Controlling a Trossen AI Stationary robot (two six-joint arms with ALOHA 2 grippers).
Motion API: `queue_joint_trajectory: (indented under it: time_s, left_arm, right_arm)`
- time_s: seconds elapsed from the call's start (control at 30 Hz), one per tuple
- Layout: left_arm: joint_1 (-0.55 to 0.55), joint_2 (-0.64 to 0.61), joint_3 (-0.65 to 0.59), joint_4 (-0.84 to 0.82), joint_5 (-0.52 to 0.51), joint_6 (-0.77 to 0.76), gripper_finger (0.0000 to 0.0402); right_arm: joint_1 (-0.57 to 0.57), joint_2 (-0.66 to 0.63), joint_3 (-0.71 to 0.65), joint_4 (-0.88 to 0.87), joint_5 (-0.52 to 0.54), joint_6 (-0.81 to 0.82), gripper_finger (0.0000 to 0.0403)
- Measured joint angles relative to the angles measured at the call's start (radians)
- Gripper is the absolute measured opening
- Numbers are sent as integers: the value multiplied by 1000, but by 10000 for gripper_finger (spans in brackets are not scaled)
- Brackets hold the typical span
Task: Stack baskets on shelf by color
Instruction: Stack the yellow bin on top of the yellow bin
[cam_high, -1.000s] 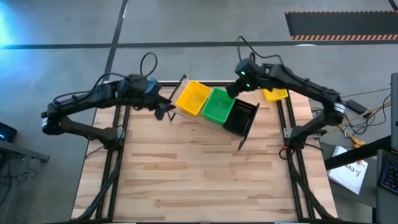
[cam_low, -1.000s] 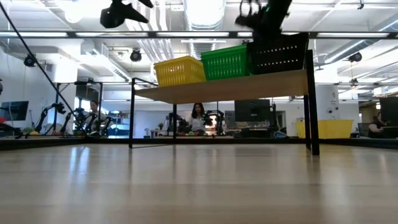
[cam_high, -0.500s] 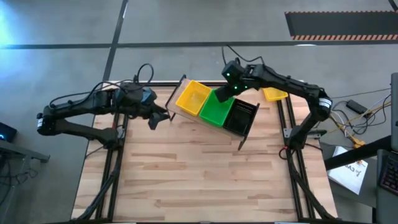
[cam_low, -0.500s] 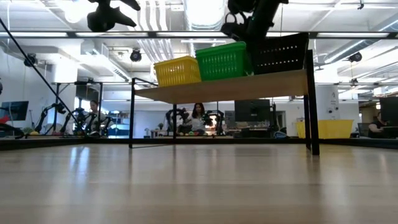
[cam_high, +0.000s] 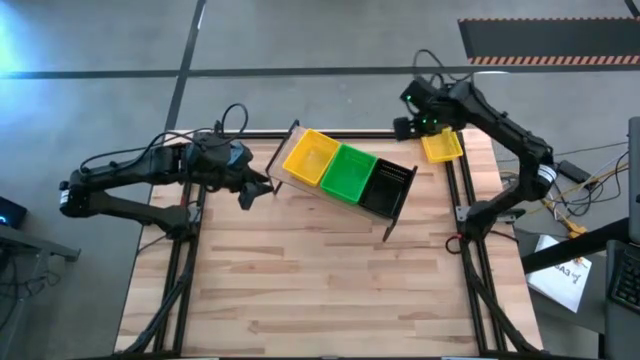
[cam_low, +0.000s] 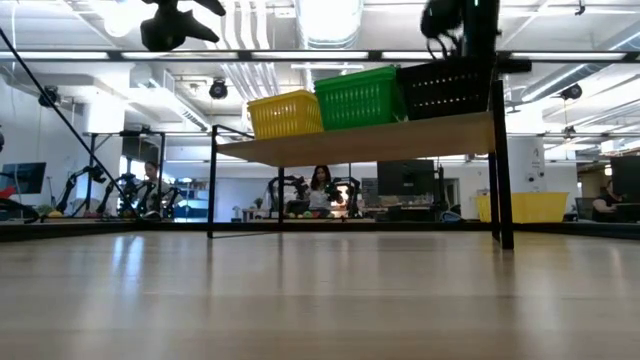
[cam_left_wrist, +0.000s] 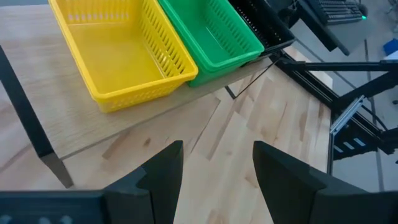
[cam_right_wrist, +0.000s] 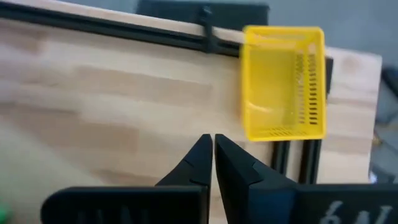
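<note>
Right tool (cam_high: 408, 128): fingers pinched together, empty, near loose yellow basket (cam_high: 442, 150) at surface's far right corner | spread them, grip one long wall | shelf (cam_left_wrist: 124, 127) holds yellow, green, black baskets side by side | left tool (cam_left_wrist: 214, 165) parted, empty, beside shelf | mind corner edge.
</note>
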Motion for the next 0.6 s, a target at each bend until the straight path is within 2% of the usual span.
queue_joint_trajectory:
  time_s: [0.13, 0.33, 0.47, 0.6]
  left_arm:
    - [0, 5, -2, 5, 0, -7, 178]
    - [0, 5, -2, 7, 0, -9, 178]
    - [0, 16, -2, 27, -26, -10, 178]
    - [0, 43, -2, 98, -35, -10, 178]
  right_arm:
    - [-133, 20, -80, 82, -67, -74, 31]
    - [-277, 113, -157, 200, -83, -187, 100]
    - [-328, 208, -166, 221, -80, -257, 148]
    - [-346, 298, -166, 234, -84, -315, 176]
